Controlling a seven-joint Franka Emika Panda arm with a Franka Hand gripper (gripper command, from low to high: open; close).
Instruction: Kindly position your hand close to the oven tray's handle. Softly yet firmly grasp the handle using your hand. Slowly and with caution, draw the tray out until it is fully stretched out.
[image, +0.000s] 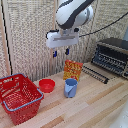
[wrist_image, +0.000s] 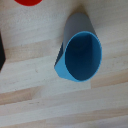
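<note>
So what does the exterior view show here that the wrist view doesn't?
Only the exterior view shows the hand hanging above the table, its blue-tipped fingers apart, plus the oven at that view's right with its tray sticking out in front, the red basket and an orange box. Only the wrist view looks straight down into the blue cup, showing its dark inside. Both share the cup, the red bowl and the wooden table.

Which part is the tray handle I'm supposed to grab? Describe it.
Find the boxy black-and-silver toaster oven at the exterior view's right. A flat dark rack of thin bars sticks out from it onto the wooden table. The handle is the long dark bar along its outer edge, nearest the orange packet.
</note>
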